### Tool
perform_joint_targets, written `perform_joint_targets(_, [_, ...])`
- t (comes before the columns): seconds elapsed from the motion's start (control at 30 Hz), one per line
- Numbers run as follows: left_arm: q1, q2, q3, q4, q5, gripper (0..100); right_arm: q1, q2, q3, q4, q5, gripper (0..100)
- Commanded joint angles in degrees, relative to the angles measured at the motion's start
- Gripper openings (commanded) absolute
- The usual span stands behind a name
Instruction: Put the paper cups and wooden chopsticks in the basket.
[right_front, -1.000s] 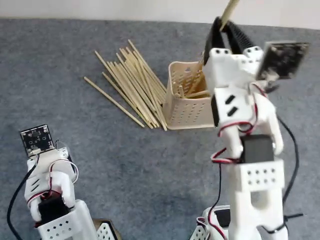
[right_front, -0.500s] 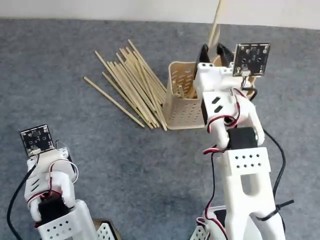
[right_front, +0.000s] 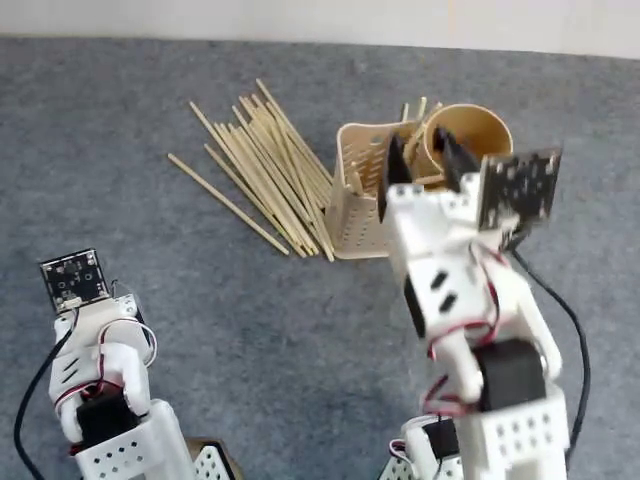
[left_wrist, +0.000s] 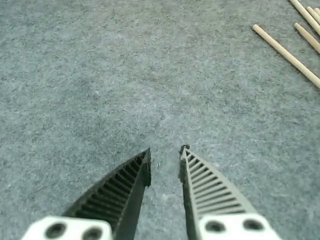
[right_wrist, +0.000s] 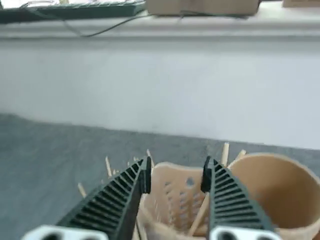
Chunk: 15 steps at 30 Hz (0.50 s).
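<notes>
Black right claw (right_wrist: 176, 176) gapes empty above the basket (right_wrist: 174, 192); left claw (left_wrist: 165, 152) sits narrowly parted over grey carpet (left_wrist: 100, 75).

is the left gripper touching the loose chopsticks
Apart. Left wrist view: the left gripper sits over bare carpet, and carpet separates its fingers from the nearest chopstick.

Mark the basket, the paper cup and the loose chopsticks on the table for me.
basket (right_front: 358, 222), high view, on its perforated side wall.
paper cup (right_front: 478, 128), high view, on its inner wall.
loose chopsticks (right_front: 268, 165), high view, on the middle of the pile.
</notes>
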Motion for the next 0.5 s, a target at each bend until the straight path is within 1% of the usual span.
perform_joint_targets(0.0, [1.3, -0.7, -0.4, -1.1, -0.1, 11, -2.7, -4.4, -0.4, 7.2, 0.0, 10.6])
perform_joint_targets(0.13, [1.3, -0.7, -0.6, -1.1, -0.1, 11, -6.5, -5.2, 3.4, 13.0, 0.9, 1.5])
perform_joint_targets(0.27, [1.3, -0.6, -2.4, -0.7, -0.1, 12, -7.0, -5.4, 14.3, 13.1, 3.6, 0.5])
perform_joint_targets(0.4, [1.4, -0.5, -6.4, -0.6, -0.1, 12, -6.7, -5.5, 28.6, 3.9, 3.6, 0.5])
perform_joint_targets(0.47, [3.6, -0.4, -7.5, -0.1, -0.2, 12, -6.7, -5.5, 34.9, -0.7, 3.6, 0.5])
